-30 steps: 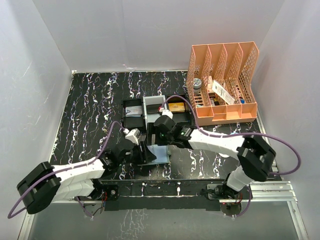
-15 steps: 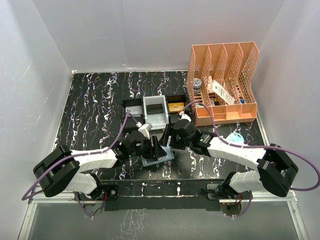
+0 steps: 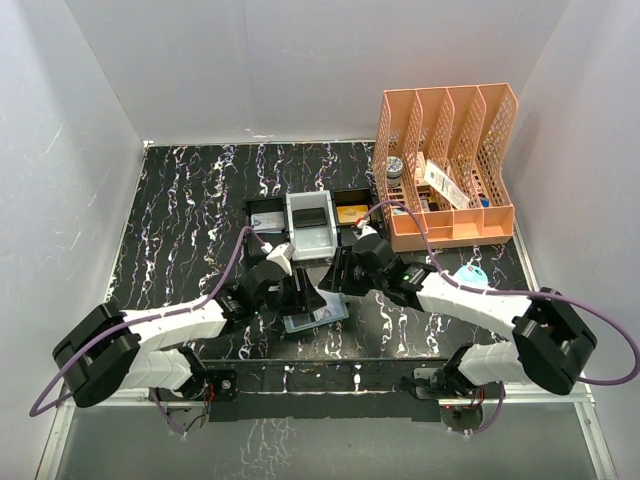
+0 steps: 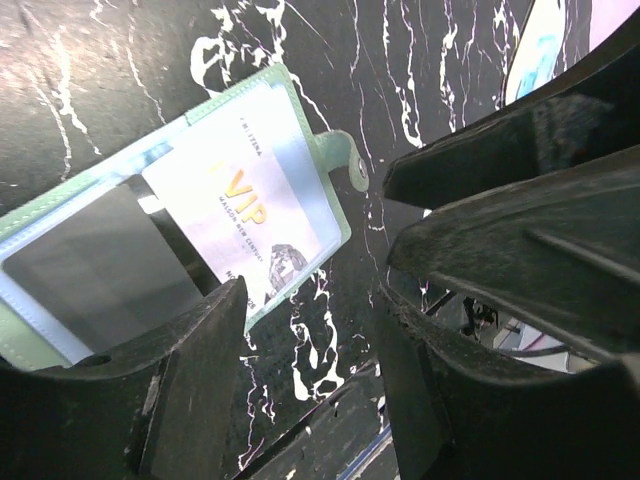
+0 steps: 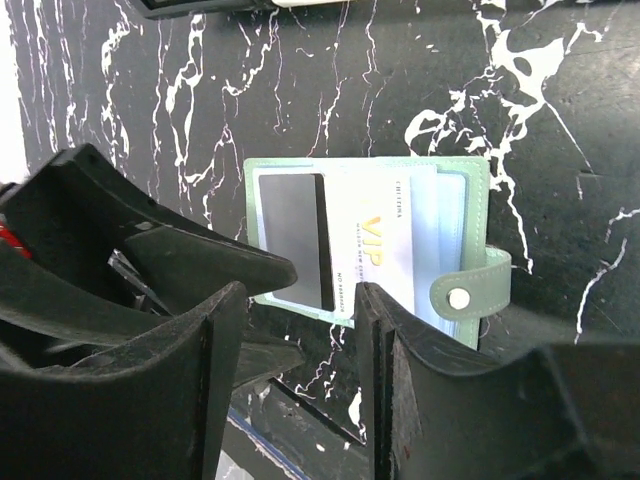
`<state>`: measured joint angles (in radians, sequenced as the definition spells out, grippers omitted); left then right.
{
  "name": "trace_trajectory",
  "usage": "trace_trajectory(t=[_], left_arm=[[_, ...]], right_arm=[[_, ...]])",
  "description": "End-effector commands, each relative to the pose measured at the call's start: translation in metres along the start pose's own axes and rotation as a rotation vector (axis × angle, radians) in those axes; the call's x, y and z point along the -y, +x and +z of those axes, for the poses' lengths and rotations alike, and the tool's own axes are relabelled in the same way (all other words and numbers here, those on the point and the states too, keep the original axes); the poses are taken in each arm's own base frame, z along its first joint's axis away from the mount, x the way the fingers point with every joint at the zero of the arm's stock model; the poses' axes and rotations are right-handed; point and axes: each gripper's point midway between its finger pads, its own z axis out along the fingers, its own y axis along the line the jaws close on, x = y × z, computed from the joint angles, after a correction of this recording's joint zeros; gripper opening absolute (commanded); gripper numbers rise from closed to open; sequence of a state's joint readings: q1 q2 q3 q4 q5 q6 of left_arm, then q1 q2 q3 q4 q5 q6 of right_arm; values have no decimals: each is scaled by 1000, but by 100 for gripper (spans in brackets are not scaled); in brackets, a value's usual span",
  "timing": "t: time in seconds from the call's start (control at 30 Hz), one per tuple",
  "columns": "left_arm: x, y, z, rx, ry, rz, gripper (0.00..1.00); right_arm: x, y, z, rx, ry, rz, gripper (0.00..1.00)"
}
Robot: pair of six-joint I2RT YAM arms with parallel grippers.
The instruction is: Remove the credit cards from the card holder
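Down near the front edge of the black marbled table (image 3: 180,220), see the card holder (image 3: 315,318) spread open and flat, pale pocketed side up. Holds two credit cards (image 4: 255,215) in clear sleeves: a dark grey card (image 5: 292,235) and, just beside it, a white card (image 5: 385,250) with gold "VIP" lettering (smaller print too blurred to read). Ends in a small side tab (image 5: 465,297) with a snap, lying past the holder's edge on the tabletop.

Over the far left part of the card holder, find the left gripper (image 3: 300,295), jaws parted with nothing between them. From its wrist view, looks onto the sleeves just beyond the fingertips, one finger crossing the holder's near corner; cannot tell whether touching. Facing it from the other side, meet the right gripper (image 3: 333,275), likewise spread and clasping nothing. Frames the card holder's near edge in the gap between its fingers (image 5: 400,380), contact again unclear.

Behind both, note a white tray (image 3: 310,225) flanked by black trays, and an orange file rack (image 3: 445,165) at the far right.
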<state>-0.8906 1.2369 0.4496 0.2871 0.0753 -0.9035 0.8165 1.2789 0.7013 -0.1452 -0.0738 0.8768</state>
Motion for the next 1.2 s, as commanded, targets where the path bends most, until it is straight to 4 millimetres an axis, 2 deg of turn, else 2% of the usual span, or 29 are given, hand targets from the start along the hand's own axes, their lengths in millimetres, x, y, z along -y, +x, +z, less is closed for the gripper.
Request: trace_trajectory(t=[0.0, 0.17, 0.33, 0.57, 0.87, 1.07, 1.17], left_arm=[[-11, -8, -5, 55, -69, -30, 51], [-12, -7, 1, 45, -82, -46, 49], [-29, -2, 6, 42, -153, -99, 48], [-31, 4, 17, 18, -151, -104, 45], [-25, 4, 24, 19, -113, -117, 33], [-25, 6, 26, 21, -95, -130, 23], [-27, 5, 24, 25, -107, -130, 18]], right_arm=[[-17, -2, 10, -29, -96, -76, 44], [-1, 7, 27, -77, -40, -90, 42], [31, 25, 42, -129, 52, -105, 40], [55, 45, 35, -137, 85, -59, 37], [69, 66, 30, -154, 67, -1, 37], [68, 63, 27, -136, 72, 15, 38], [56, 55, 24, -129, 41, -8, 38]])
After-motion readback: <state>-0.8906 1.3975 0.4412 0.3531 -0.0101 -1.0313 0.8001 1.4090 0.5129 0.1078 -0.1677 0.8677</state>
